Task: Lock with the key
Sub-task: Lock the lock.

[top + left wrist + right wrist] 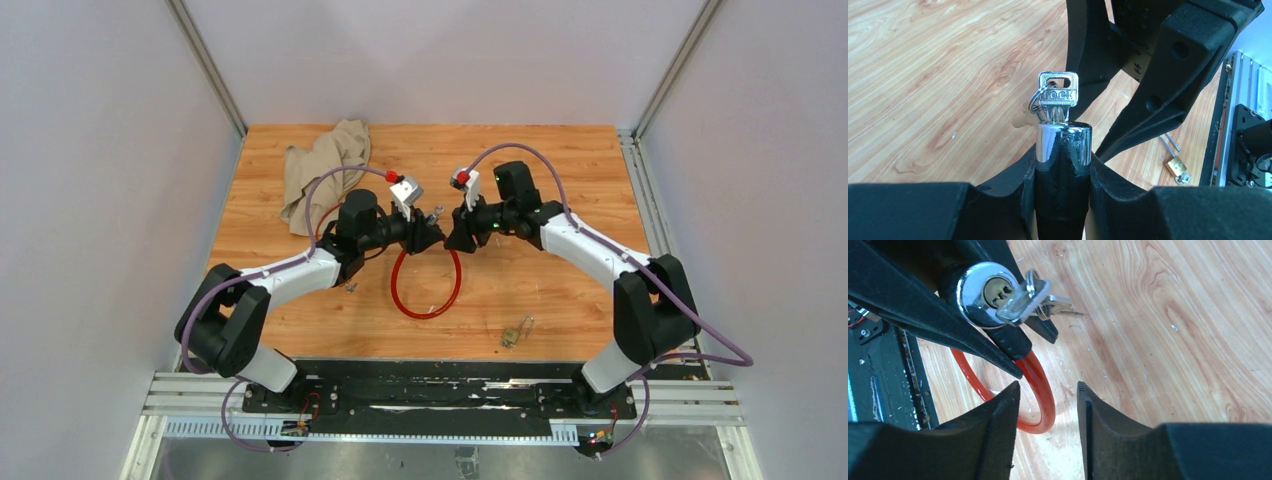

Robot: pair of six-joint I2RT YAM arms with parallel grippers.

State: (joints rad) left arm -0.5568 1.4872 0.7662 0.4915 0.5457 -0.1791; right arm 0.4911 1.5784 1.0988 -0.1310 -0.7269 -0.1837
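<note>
One key (pixel 1058 95) in lock cylinder (pixel 1063 137), clamped in left pincer (pixel 1063 162), right pincer (pixel 1048 390) near

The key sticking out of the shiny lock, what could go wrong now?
1. The right jaws are open and off the key, so only the keyhole holds it; it could slip out.
2. A spare key dangles on its ring and may get pinched instead.
3. The left jaws grip the smooth lock; twisting might spin it.
</note>
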